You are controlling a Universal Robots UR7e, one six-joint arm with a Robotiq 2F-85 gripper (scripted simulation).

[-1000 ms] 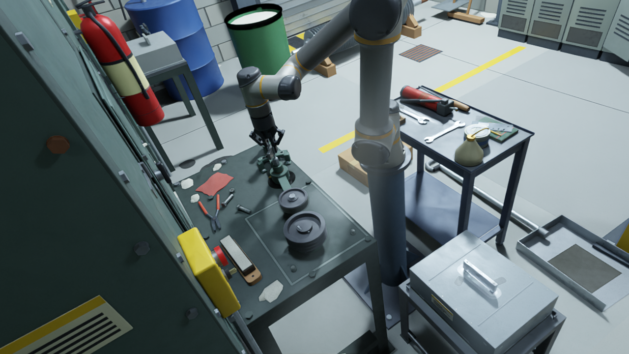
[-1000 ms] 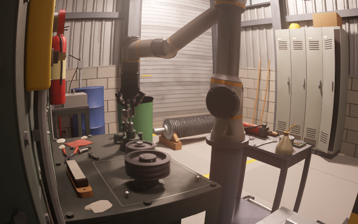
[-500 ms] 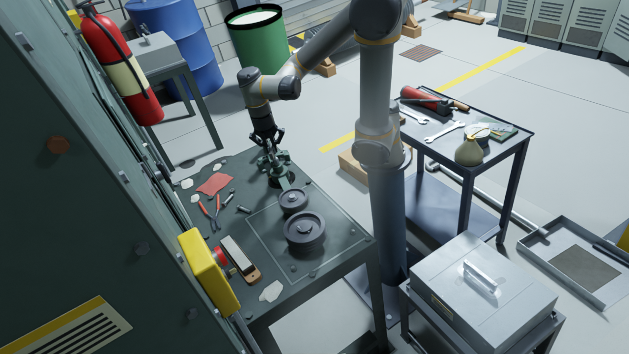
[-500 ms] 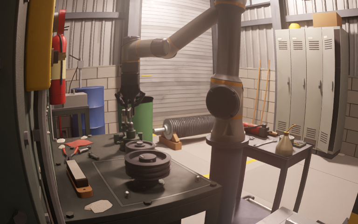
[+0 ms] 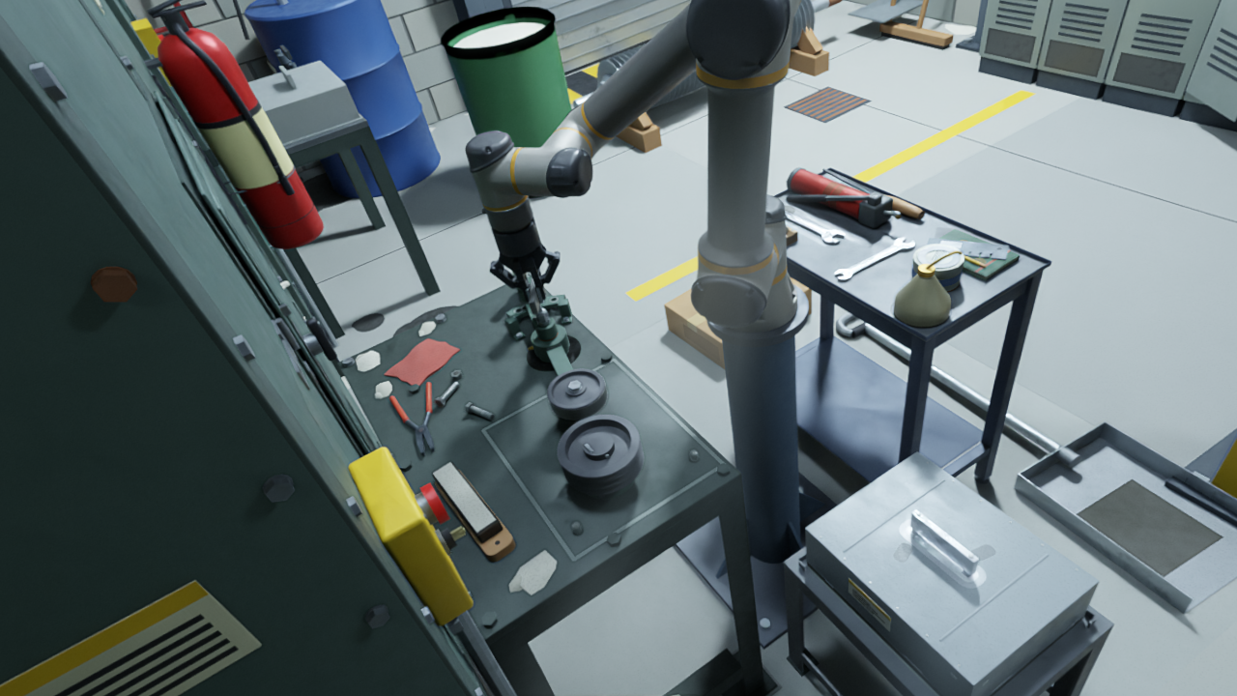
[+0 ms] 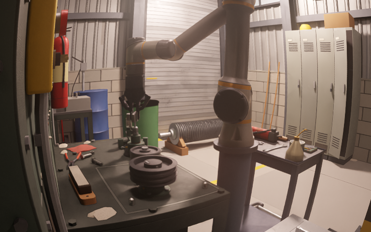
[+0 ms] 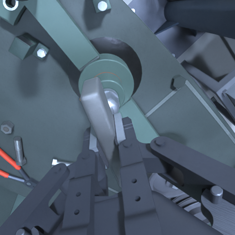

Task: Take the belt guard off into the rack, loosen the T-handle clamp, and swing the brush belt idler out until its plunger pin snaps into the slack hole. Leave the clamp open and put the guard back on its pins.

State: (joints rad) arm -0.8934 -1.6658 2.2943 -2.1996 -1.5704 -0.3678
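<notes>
The T-handle clamp (image 7: 100,113) is partly covered by my fingers; its grey crossbar stands over the green round hub of the idler arm (image 7: 113,79) at the far end of the bench. My gripper (image 7: 106,142) (image 5: 525,286) (image 6: 134,109) comes straight down on it, and the two finger pads sit on either side of the crossbar, gripping it. The green idler arm (image 5: 547,333) runs from the hub toward the small pulley (image 5: 576,394), with the large pulley (image 5: 599,452) in front. The belt guard (image 5: 947,554) with its silver handle sits on the rack beside the arm's column.
The arm's grey column (image 5: 761,450) stands right of the bench. On the bench's left side lie a red rag (image 5: 421,359), red-handled pliers (image 5: 415,420), loose bolts and a sharpening stone (image 5: 471,511). A side table (image 5: 908,251) carries wrenches and an oil can.
</notes>
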